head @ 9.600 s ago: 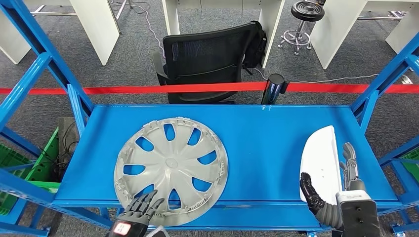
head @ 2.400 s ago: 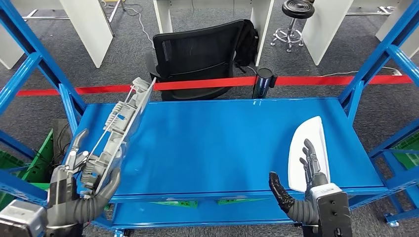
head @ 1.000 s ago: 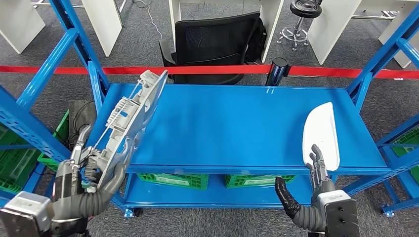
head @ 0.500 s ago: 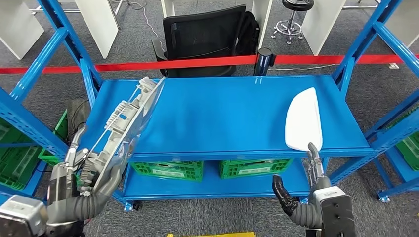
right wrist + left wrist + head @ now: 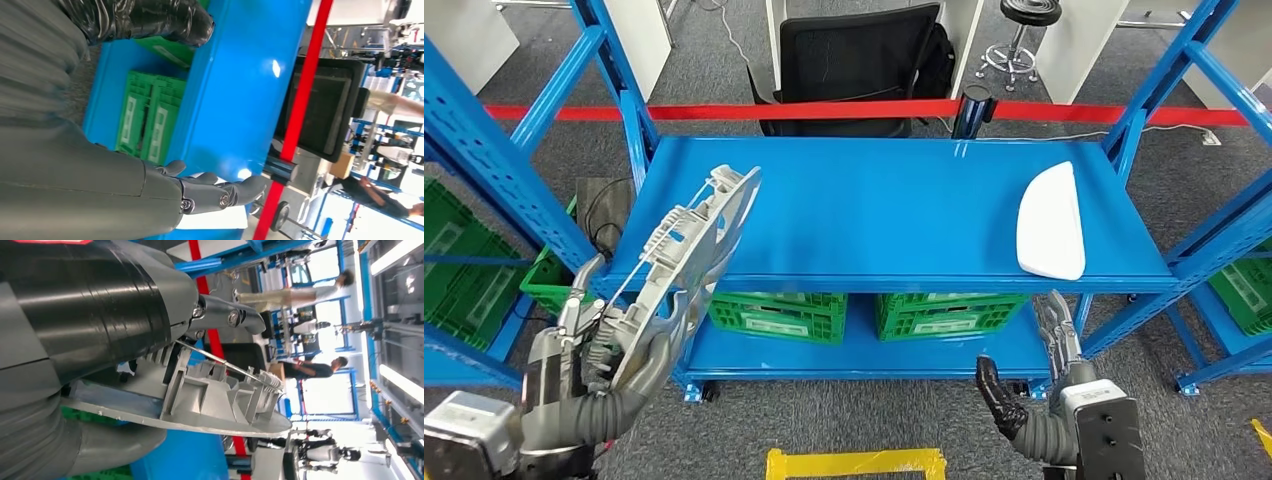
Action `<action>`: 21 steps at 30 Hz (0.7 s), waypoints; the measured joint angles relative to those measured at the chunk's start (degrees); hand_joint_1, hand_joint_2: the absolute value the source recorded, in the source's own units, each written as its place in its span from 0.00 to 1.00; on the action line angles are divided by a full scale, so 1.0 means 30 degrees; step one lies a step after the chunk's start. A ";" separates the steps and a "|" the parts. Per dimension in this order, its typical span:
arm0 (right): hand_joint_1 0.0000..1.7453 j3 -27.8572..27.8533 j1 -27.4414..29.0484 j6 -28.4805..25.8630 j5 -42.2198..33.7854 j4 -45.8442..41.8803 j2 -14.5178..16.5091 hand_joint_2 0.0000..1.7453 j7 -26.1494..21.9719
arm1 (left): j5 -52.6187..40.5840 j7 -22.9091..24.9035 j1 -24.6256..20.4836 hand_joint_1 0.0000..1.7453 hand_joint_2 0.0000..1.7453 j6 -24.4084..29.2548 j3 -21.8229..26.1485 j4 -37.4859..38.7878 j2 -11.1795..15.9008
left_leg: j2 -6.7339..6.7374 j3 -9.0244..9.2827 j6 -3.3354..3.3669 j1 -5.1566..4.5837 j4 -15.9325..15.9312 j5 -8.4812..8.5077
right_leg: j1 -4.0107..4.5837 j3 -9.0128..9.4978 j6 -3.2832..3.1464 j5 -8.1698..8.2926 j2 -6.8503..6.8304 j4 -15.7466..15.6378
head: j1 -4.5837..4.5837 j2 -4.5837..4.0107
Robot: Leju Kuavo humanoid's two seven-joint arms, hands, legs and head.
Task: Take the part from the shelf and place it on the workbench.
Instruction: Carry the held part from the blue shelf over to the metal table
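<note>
Head view: closest in, at 7 o'clock, the left hand [image 5: 589,350] holds the big grey wheel cover [image 5: 686,260]. Its thumb and fingers wrap the cover's lower edge. The cover is tilted up on its edge, with its ribbed back showing, and it leans out in front of the left corner of the blue shelf [image 5: 894,215]. In the left wrist view the same cover [image 5: 215,400] sits right against the hand, with its ribs and a thin wire ring in plain sight.

At 5 o'clock the right hand [image 5: 1034,360] is down low, in front of the shelf. It holds nothing. Its fingers [image 5: 1056,325] point up and its dark thumb [image 5: 992,385] sticks out to the side, so it is wide. In the right wrist view the grey fingers [image 5: 220,192] are stretched out flat.

A strip of yellow tape [image 5: 856,463] lies on the grey floor at 6 o'clock.

A bit farther, on the shelf's lower level, stand two stacks of green crates [image 5: 864,313] side by side. What is in them cannot be told. More green crates [image 5: 459,270] sit off at 9 o'clock.

On the top level, at 2 o'clock, lies a white curved part [image 5: 1051,222] near the right end.

Farthest away, at 12 o'clock, a red tape [image 5: 724,111] runs across behind the shelf, and a black chair [image 5: 854,60] stands behind it.
</note>
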 joint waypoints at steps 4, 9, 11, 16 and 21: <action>0.00 0.0000 -0.0017 -0.0009 -0.0009 -0.0004 -0.0011 1.00 -0.0016 | -0.0086 0.0049 0.0002 1.00 1.00 0.0004 0.0000 0.0000 -0.0002 | -0.0009 -0.0920 -0.0115 -0.0098 0.0257 0.0565 | 0.0162 0.3004 -0.0449 0.1382 0.0012 -0.3716 | 0.0215 0.0000; 0.00 0.0004 0.0018 -0.0018 0.0015 -0.0029 -0.0028 1.00 -0.0038 | -0.0244 0.0075 0.0022 1.00 1.00 0.0086 0.0009 -0.0009 0.0002 | 0.0021 -0.1204 -0.0667 -0.0015 0.0269 0.1016 | 0.0331 0.3868 -0.0874 0.1545 -0.0034 -0.5897 | 0.0186 0.0000; 0.00 0.0007 0.0029 -0.0009 0.0046 -0.0029 -0.0029 1.00 -0.0025 | -0.0302 0.0095 0.0028 1.00 1.00 0.0144 0.0020 -0.0016 0.0002 | -0.0019 -0.1597 -0.0815 0.0005 0.1196 -0.0075 | 0.0235 0.3701 -0.1093 0.1905 -0.0109 -0.6107 | 0.0020 0.0000; 0.00 0.0007 0.0065 0.0002 0.0056 -0.0029 -0.0029 1.00 0.0011 | -0.0384 0.0155 0.0049 1.00 1.00 0.0197 0.0026 -0.0015 0.0015 | -0.0053 -0.2382 -0.1022 0.0086 0.5599 -0.2335 | 0.0234 0.2734 -0.1223 0.2702 -0.0138 -0.5910 | -0.0570 0.0000; 0.00 0.0007 0.0056 0.0002 0.0049 -0.0033 -0.0029 1.00 0.0018 | -0.0419 0.0220 0.0036 1.00 1.00 0.0204 0.0020 -0.0075 0.0016 | -0.0064 0.1413 -0.0761 0.0009 0.0570 -0.1077 | 0.0252 0.1751 -0.0880 0.3122 -0.0141 -0.5270 | -0.0765 0.0000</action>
